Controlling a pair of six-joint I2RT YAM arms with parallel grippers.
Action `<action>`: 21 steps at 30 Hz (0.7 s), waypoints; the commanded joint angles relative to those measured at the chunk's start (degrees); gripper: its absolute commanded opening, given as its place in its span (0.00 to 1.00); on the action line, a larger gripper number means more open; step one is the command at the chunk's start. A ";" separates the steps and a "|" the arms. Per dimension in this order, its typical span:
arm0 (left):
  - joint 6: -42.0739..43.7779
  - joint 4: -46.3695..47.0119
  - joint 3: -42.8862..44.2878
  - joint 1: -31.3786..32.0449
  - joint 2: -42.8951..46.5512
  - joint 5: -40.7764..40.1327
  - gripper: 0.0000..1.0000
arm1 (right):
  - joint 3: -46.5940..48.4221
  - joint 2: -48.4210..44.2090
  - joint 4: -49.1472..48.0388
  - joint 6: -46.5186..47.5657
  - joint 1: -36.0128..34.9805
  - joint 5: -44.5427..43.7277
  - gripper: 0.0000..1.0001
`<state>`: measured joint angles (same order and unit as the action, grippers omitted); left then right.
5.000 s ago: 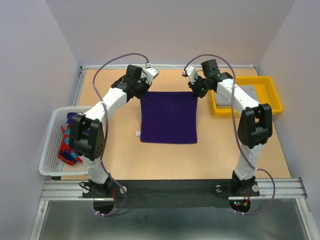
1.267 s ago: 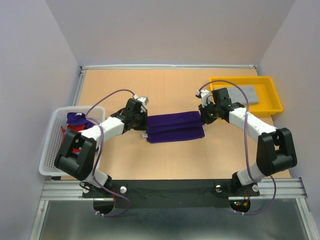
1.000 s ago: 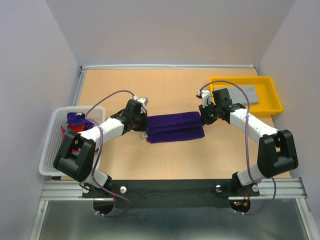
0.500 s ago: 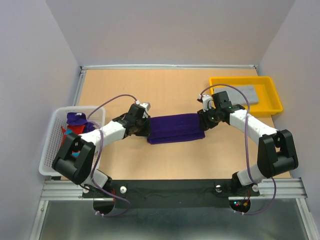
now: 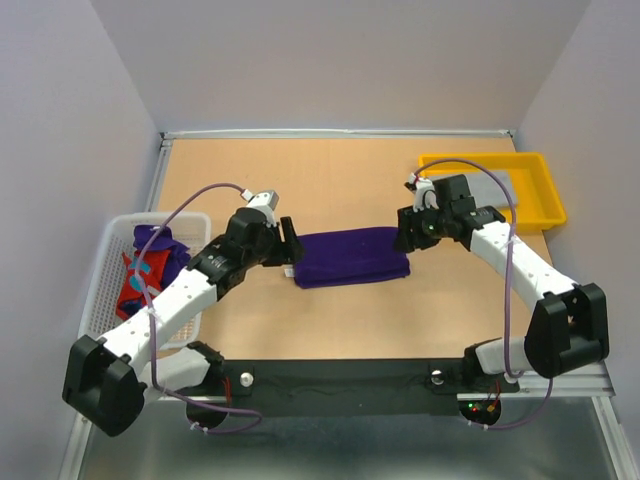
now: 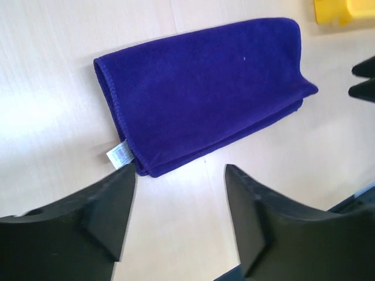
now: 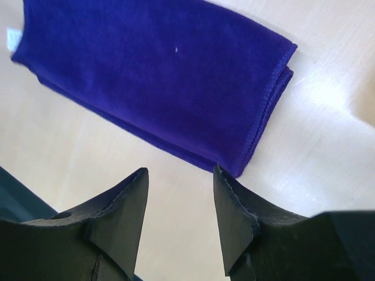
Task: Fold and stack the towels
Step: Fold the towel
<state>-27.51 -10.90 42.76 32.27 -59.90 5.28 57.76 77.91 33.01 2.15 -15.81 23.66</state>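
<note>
At left, a white mesh basket (image 5: 98, 310) holds a red towel (image 5: 135, 290) and a bunched purple towel (image 5: 158, 245). Mid-table, a folded purple towel (image 5: 350, 257) lies flat between the left gripper (image 5: 287, 247) and the right gripper (image 5: 403, 235). Both have their jaws apart and hold nothing. At far right is a yellow tray (image 5: 545, 205), its contents hard to make out.

- Yellow tray (image 6: 345, 9), at the tabletop's far right corner: the left wrist view cuts off all but a corner. From above, the right arm (image 5: 510, 250) hides its left end.
- Purple towel (image 7: 146, 76): runs off the top of the right wrist view.
- Label (image 6: 120, 156): print too small to read.
- Bunched towels (image 5: 140, 285) in the basket (image 5: 98, 300): number unclear.
</note>
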 commanded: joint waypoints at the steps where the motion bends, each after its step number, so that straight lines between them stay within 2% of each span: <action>1: -5.88 5.52 -0.75 0.68 -3.28 -0.89 0.67 | -0.62 -0.83 -9.86 -10.66 -0.27 1.04 0.54; 6: -6.42 9.66 4.68 3.23 -11.18 -2.46 0.63 | -3.00 2.23 -17.63 -19.27 -0.62 0.52 0.54; 11: -7.47 10.63 7.51 5.52 -20.85 -4.75 0.56 | -7.30 5.41 -23.77 -22.63 -0.89 -2.91 0.53; 12: -8.34 12.46 6.90 6.13 -21.83 -4.84 0.51 | -9.74 6.11 -24.48 -23.50 -0.89 -3.09 0.52; 14: -9.31 13.53 4.89 6.66 -24.12 -6.77 0.47 | -12.13 6.73 -26.59 -23.86 -0.97 -2.74 0.51; 15: -10.45 14.40 4.00 7.19 -24.73 -6.51 0.42 | -13.45 6.90 -27.21 -24.64 -0.97 -2.57 0.47; 17: -11.69 15.64 1.63 7.89 -25.44 -6.07 0.37 | -17.66 6.56 -29.14 -25.18 -0.97 -1.69 0.43; 18: -12.56 16.77 -1.16 8.33 -25.27 -5.81 0.36 | -19.07 5.94 -29.67 -26.14 -0.97 -1.69 0.41; 19: -14.14 17.22 -2.76 8.94 -25.01 -5.63 0.29 | -20.74 4.46 -30.02 -26.76 -0.97 -2.47 0.40; 21: -15.73 18.79 -7.85 9.30 -23.08 -5.54 0.28 | -25.40 2.34 -31.17 -28.33 -0.97 -3.26 0.40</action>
<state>-39.03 4.95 41.06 40.51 -85.62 0.60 36.91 83.92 6.17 -22.92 -16.23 22.06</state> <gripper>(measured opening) 0.289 0.403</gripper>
